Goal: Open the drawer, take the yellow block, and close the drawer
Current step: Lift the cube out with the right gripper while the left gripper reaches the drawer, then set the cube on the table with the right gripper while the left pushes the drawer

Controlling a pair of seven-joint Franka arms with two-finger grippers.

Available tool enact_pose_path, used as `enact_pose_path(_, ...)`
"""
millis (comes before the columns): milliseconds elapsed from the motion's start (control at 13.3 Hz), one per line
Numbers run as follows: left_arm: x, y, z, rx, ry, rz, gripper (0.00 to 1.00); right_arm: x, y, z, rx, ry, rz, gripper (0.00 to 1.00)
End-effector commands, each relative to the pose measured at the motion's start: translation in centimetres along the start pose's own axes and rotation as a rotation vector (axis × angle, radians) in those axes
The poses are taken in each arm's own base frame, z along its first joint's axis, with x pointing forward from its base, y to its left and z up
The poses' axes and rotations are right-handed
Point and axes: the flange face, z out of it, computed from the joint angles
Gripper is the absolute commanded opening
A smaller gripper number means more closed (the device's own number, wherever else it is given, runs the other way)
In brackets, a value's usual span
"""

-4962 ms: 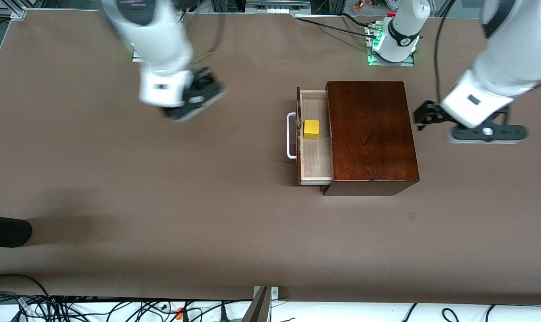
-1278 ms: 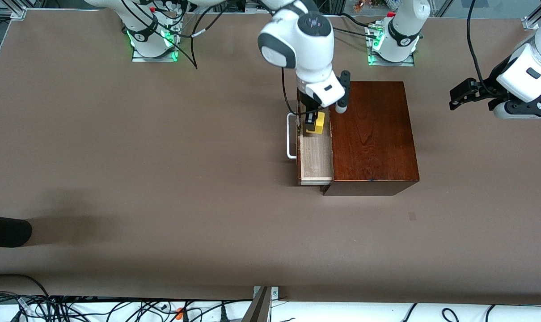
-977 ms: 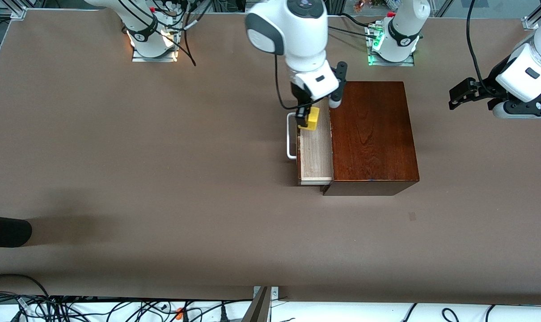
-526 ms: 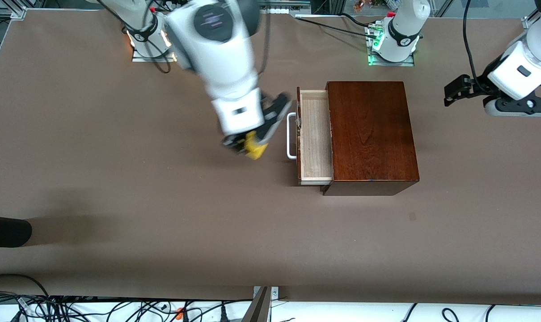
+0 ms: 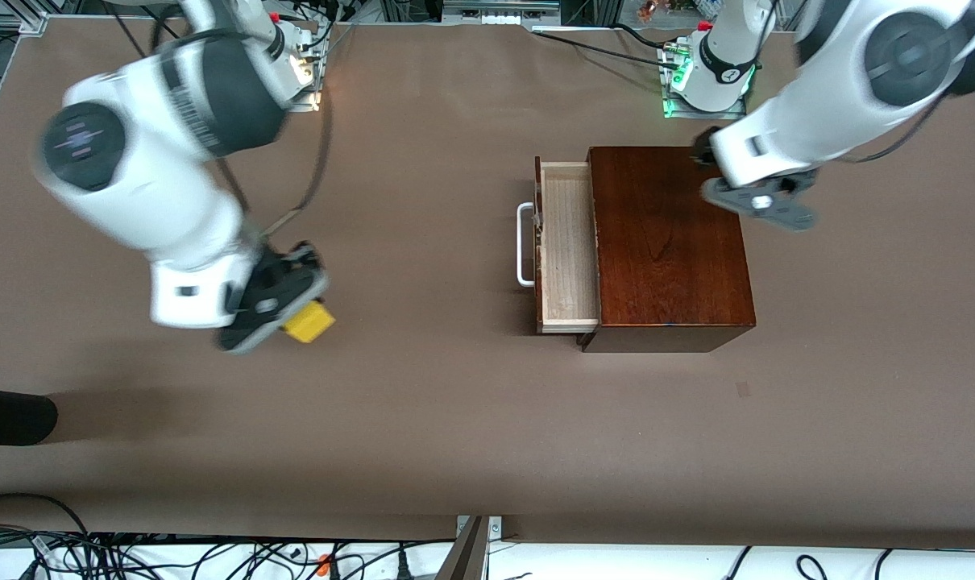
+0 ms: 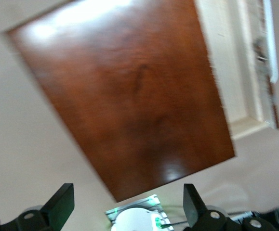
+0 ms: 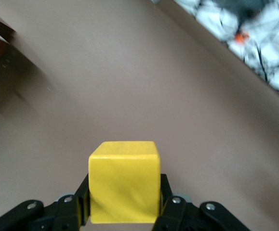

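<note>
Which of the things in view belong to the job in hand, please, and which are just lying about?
Belonging to the job:
- yellow block, clamped in the right pincer over bare table
- drawer, open and empty
- left pincer, open over the wooden box

Just lying about:
- cables along the table edge nearest the front camera

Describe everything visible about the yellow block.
The yellow block is a small bright yellow cube with plain, smooth faces and slightly rounded edges. The right pincer is shut on it, one finger against each of two opposing sides, and holds it in the air over bare brown tabletop toward the right arm's end, well away from the open drawer.
</note>
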Motion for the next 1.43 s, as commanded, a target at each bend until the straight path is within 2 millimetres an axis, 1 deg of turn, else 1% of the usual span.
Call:
enact_pose_path(0,3.6,6.7,2.4,-0.058,0.021,0.166,1.0,-6.1,5.6,2.9,0.044,-0.081,0.126,0.0)
enact_pose_path(75,5.0,10.3,4.0,-0.044,0.037,0.248,1.0,-7.4,7.4,4.6,0.034,-0.099,0.16,0.0)
enact_pose_path(150,6.3,12.5,5.4,-0.014,0.067,0.323,1.0,-8.6,8.9,6.9,0.025,-0.102,0.196,0.0)
enact_pose_path(226,7.6,14.6,6.7,0.02,0.103,0.426,1.0,-10.0,10.2,9.3,0.017,-0.116,0.228,0.0)
enact_pose_path(376,10.4,17.4,10.1,0.031,0.161,0.619,1.0,-12.4,11.6,13.5,0.004,-0.127,0.317,0.0)
enact_pose_path(451,11.6,19.0,11.9,0.029,0.192,0.702,1.0,-13.1,11.6,15.1,-0.001,-0.128,0.354,0.0)
enact_pose_path(602,13.5,21.4,14.5,0.093,0.258,0.879,1.0,-14.2,11.5,18.2,-0.011,-0.124,0.402,0.0)
enact_pose_path(752,13.7,24.0,16.9,0.136,0.273,0.951,1.0,-16.0,11.3,22.5,-0.019,-0.127,0.456,0.0)
enact_pose_path(827,14.0,24.9,18.1,0.199,0.275,0.999,1.0,-16.9,11.5,24.7,-0.03,-0.121,0.469,0.0)
enact_pose_path(902,14.4,25.0,19.3,0.262,0.256,1.039,1.0,-17.5,11.6,26.8,-0.04,-0.11,0.49,0.0)
enact_pose_path(977,14.6,25.3,20.0,0.292,0.244,1.061,1.0,-17.8,11.6,28.0,-0.05,-0.1,0.522,0.0)
enact_pose_path(1203,14.9,25.4,23.1,0.318,0.217,1.099,1.0,-18.4,11.3,30.2,-0.05,-0.121,0.594,0.0)
enact_pose_path(1353,15.0,25.3,24.8,0.332,0.218,1.118,1.0,-18.5,11.3,30.8,-0.051,-0.129,0.657,0.0)
